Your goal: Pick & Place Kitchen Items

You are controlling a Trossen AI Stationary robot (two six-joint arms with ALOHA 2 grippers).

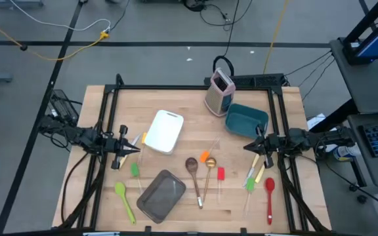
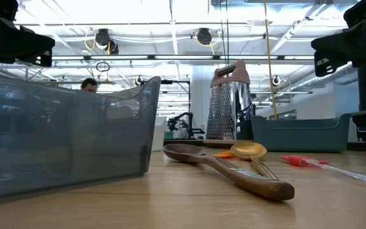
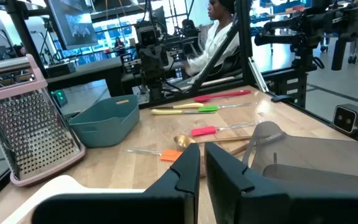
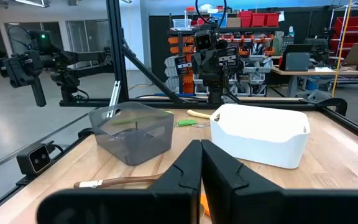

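Observation:
Small utensils lie flat on the wooden table. A brown wooden spoon [image 1: 193, 172], a gold spoon [image 1: 209, 172], an orange spatula [image 1: 206, 156] and a red spatula [image 1: 220, 176] lie mid-table. A red spoon [image 1: 270, 196], a yellow-handled knife [image 1: 260, 174] and a green spatula [image 1: 249, 185] lie at the right. A green spatula and a lime-green spoon lie at the left. My left gripper [image 1: 136, 149] is shut and empty, above the table's left side beside the white tray. My right gripper [image 1: 247, 147] is shut and empty, above the right side near the teal bin.
A white tray [image 1: 165, 131] stands mid-table, a grey pan [image 1: 162, 195] near the front edge, a teal bin [image 1: 247, 120] at the back right, and an upright pink-and-steel grater [image 1: 219, 90] behind it. A black frame rims the table. A person shows beyond the table in the left wrist view [image 3: 219, 31].

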